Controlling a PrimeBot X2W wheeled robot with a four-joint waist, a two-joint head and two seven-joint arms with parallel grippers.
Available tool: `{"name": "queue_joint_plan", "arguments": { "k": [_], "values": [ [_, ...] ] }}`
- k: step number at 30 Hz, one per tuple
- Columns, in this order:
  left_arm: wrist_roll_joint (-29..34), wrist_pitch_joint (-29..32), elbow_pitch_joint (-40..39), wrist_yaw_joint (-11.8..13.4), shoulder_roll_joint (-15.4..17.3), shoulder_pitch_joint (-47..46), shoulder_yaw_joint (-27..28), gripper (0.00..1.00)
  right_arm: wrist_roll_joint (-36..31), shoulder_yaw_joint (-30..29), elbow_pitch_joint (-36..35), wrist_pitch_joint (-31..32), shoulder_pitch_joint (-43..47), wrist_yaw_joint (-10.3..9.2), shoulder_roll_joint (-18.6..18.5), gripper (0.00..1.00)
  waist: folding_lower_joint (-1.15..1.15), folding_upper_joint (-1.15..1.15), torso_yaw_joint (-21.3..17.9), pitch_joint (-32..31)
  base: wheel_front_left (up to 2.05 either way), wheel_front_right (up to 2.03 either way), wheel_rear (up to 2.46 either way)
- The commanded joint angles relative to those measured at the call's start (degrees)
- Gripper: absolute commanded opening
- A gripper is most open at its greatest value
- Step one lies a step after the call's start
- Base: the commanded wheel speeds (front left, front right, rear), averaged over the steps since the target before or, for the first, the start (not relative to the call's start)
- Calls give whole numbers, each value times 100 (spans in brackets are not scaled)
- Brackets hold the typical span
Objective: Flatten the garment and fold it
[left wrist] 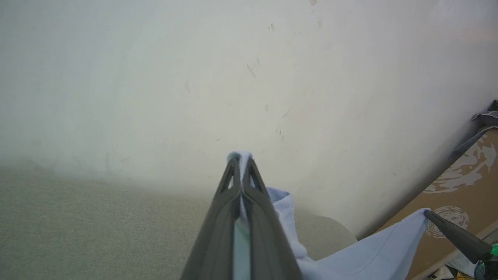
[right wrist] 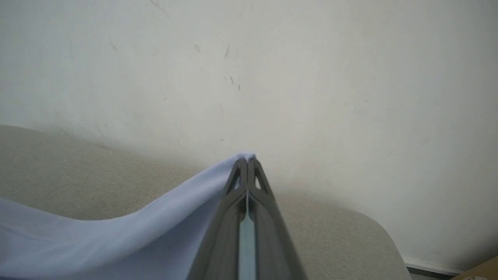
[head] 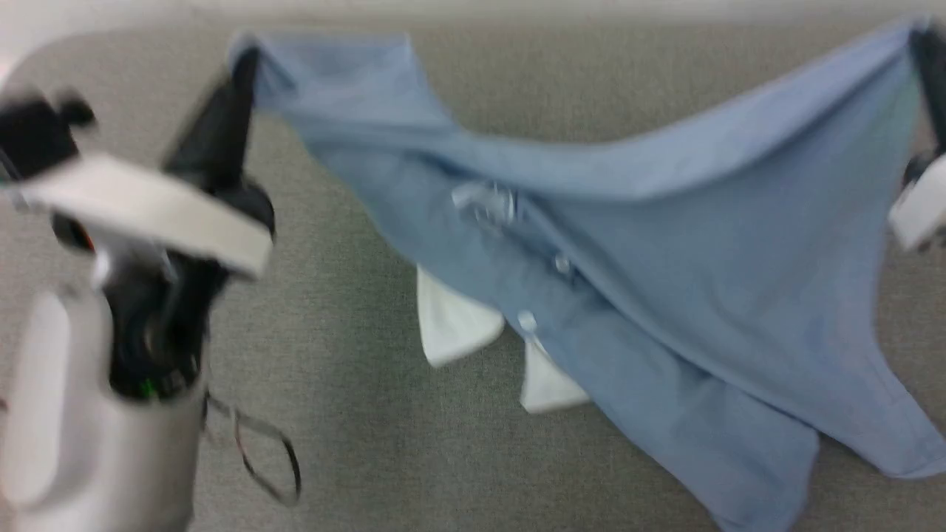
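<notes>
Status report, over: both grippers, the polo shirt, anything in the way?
Left gripper shut on garment edge. Right gripper shut on the opposite edge. Garment strung between them above grey surface, sagging, collar hanging low. Nothing seen blocking.

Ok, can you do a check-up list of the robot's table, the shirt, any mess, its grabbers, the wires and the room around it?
Surface: grey cloth-covered table with rounded corners.
Job's things: light blue shirt held up by one edge, sagging in the middle, white collar hanging down; not flat, not folded.
Clutter: nothing seen.
Grippers: left gripper shut on one corner of the shirt; right gripper shut on the other corner.
Cables: thin wire looping beside the left arm.
Surroundings: scuffed white wall; brown board with pale swirls.
</notes>
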Motion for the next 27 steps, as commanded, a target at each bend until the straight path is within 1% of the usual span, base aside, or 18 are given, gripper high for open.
{"name": "queue_joint_plan", "arguments": {
  "k": [1,2,5,8,12,16,18,21,24,27],
  "values": [
    [19,85,164,85,37,-574,34,0,45,112,143,126,-486,-11,-153,0,-1,0,-147,611,0,0,0],
    [19,85,164,85,37,-574,34,0,45,112,143,126,-486,-11,-153,0,-1,0,-147,611,0,0,0],
    [-52,147,550,264,-64,-1705,164,0,60,390,521,311,-1458,-11,-428,0,-1,0,-234,1037,0,0,0],
    [55,64,1022,398,-67,-2801,260,0,24,675,980,391,-2414,-11,-556,0,-1,0,-343,1407,0,0,0],
    [202,-203,1603,527,-63,-4107,404,0,-138,893,1635,287,-3621,-11,-530,0,-1,0,-482,1828,0,0,0],
    [388,-646,2102,557,-25,-5154,522,0,-422,986,2259,-24,-4569,-11,-357,0,-1,0,-599,2081,0,0,0],
    [447,-927,2295,533,-21,-5595,596,0,-602,967,2517,-216,-4938,-11,-265,0,-1,0,-628,2150,0,0,0],
    [488,-1361,2514,425,-9,-6167,705,0,-900,854,2822,-532,-5403,-11,-149,0,-1,0,-644,2207,0,0,0],
    [497,-1796,2636,243,22,-6643,803,0,-1154,609,3025,-895,-5785,-11,-12,0,-1,0,-645,2225,0,0,0],
    [458,-2185,2703,-15,66,-7014,887,0,-1343,358,3147,-1290,-6068,-11,110,0,-1,0,-626,2188,0,0,0]
  ]
}}
